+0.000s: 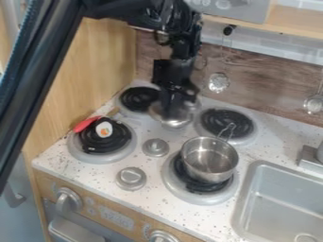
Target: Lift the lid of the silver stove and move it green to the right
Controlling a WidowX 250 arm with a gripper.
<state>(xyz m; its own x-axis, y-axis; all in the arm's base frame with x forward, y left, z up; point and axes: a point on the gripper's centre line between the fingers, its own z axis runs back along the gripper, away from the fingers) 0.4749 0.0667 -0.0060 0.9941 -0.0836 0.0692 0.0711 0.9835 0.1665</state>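
Gripper (pixel 174 105): black, hanging nose-down over the stove's rear half; whether open, closed or gripping the lid, cannot tell.
Silver lid (pixel 176 123): round, metal, directly below the gripper's tip and partly masked by it; whether it bears on the stovetop or hangs just above, cannot tell.
Lid, axis: round, so no long side to align with; its top faces the gripper, judged a fit for a grasp from above.
Pot (pixel 210 163): silver, uncovered, on a burner in front of the gripper and to its right in the view.
Rear right burner (pixel 225 124): just right of the gripper, along the likely path of the lid.
Rear left burner (pixel 139 99): left of the gripper, close by.
Red-handled utensil (pixel 85 124): left and forward of the gripper, at the front left burner (pixel 103 141).
Move called for: secure hold, straight lift, then rightward carry.
Hazard: low carriage could clip the pot's upright handle (pixel 227 131).
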